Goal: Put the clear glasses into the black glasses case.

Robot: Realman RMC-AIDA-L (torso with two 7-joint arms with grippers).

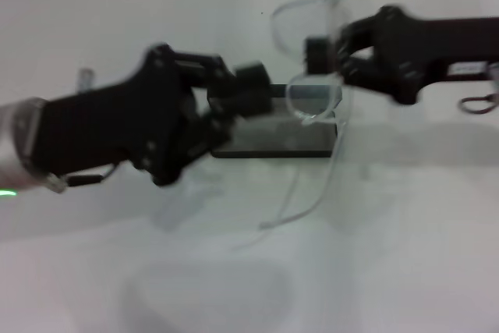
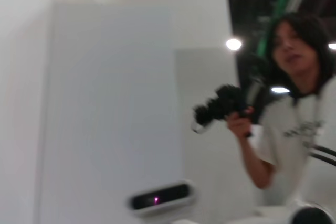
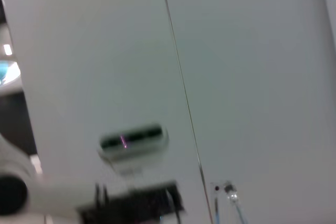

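Observation:
The black glasses case [image 1: 274,139] is held open above the middle of the white table in the head view, its greyish inside facing up. My right gripper [image 1: 321,54] reaches in from the right, above the case's far right end, shut on the clear glasses [image 1: 313,100]. The glasses hang over that end, with one thin arm trailing down toward the table in front. My left gripper [image 1: 248,93] comes in from the left and sits at the case's far left corner; I cannot tell whether it grips the case. Neither wrist view shows the case, but the right one shows part of the glasses at its bottom edge.
A small looped cable [image 1: 477,103] hangs from my right arm at the right edge, and a small clear item [image 1: 84,77] sits at the far left. The left wrist view shows a wall and a person [image 2: 294,108] holding a black device.

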